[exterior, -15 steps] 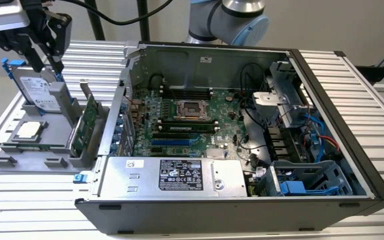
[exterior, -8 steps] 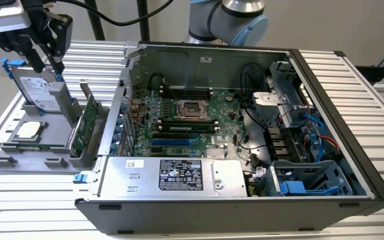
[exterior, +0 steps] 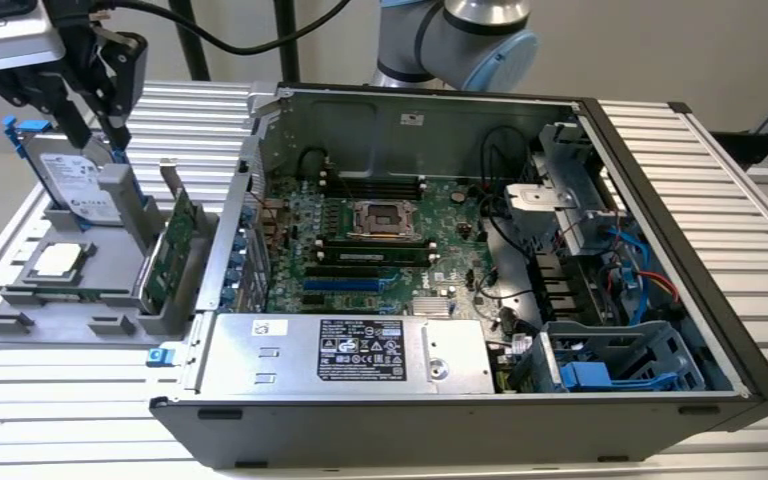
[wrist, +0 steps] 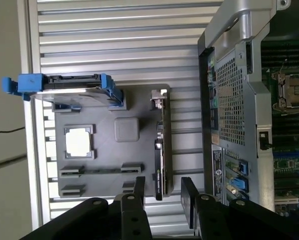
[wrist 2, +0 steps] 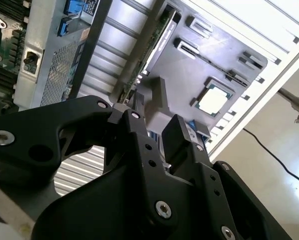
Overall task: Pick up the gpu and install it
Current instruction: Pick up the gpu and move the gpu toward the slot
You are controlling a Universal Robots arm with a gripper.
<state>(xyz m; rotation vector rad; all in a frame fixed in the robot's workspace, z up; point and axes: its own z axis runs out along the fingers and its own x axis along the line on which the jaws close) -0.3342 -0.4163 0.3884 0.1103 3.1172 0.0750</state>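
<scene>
The gpu (exterior: 177,250) stands on its long edge in a slot of a gray holder (exterior: 37,300). It is on the side of the holder next to the open computer case (exterior: 704,330). In the exterior view its green board faces out. Its silver bracket (exterior: 168,185) sticks up at the end far from the camera. In the first wrist view the gpu (wrist: 160,150) looks like a thin dark strip, seen from its edge. In the second wrist view the gpu (wrist 2: 149,50) is a thin strip too. A hard drive (exterior: 77,185) with blue rails also stands in the holder, on the exterior view's left of the gpu. A flat silver chip (exterior: 57,262) lies in the holder near the hard drive. The gripper (exterior: 97,135) hangs in the air above the holder and touches nothing. Its jaws are apart and hold nothing. In the first wrist view the gripper (wrist: 164,200) has the gpu's edge showing in the gap between its two black fingers (wrist: 139,192). The second wrist view shows the gripper (wrist 2: 154,135) up close. Inside the case lies a green motherboard (exterior: 371,240). The holder and the case both sit on a silver ribbed desk (exterior: 758,250).
</scene>
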